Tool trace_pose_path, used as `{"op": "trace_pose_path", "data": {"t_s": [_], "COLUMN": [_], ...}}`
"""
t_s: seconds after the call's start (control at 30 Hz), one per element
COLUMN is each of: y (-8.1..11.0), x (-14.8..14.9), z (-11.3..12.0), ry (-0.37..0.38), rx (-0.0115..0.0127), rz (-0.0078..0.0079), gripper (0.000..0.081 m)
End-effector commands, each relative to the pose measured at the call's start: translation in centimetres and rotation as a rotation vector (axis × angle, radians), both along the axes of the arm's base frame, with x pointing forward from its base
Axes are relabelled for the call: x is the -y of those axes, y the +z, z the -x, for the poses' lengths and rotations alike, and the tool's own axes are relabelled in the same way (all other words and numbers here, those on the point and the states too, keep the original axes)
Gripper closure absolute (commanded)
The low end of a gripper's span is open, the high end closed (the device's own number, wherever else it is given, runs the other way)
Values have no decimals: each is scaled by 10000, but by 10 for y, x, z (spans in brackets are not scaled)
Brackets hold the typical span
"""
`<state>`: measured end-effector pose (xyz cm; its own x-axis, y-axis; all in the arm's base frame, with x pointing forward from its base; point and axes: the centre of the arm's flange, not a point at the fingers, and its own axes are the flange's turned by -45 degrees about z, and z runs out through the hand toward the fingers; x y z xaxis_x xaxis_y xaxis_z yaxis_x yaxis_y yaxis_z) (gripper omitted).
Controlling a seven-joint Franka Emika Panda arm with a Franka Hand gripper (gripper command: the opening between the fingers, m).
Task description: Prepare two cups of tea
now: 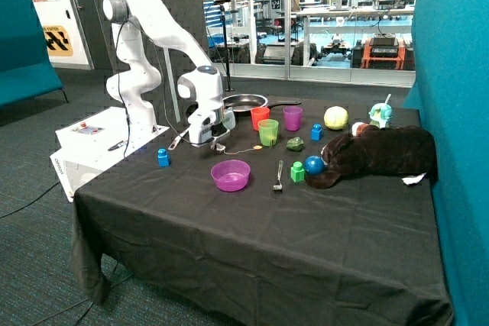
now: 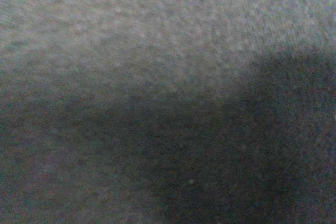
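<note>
The gripper hangs low over the black tablecloth, beside the green cup; whether its fingers are parted or closed cannot be told. A thin string lies on the cloth between gripper and green cup; no tea bag can be made out. The red cup and purple cup stand behind. The wrist view shows only cloth. No writing on the table is readable.

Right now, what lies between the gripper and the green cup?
In the outside view, only bare black tablecloth and a thin string with a small tag separate the gripper from the green cup. The wrist view shows only cloth.
</note>
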<state>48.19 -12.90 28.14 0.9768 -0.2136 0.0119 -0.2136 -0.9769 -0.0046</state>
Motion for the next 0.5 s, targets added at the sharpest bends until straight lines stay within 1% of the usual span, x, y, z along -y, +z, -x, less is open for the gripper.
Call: {"op": "trace_pose_path", "data": {"t_s": [0.0,0.13,0.27,0.47], "y": [27,39,48,59], "x": [-10,-20,-37,-75], "z": [-12,-20,-29,-47], "ry": [126,358,594,1250], "rx": [-126,-126,-126,-125], "rz": [20,22,23,27], "gripper": [808,808,808,808]}}
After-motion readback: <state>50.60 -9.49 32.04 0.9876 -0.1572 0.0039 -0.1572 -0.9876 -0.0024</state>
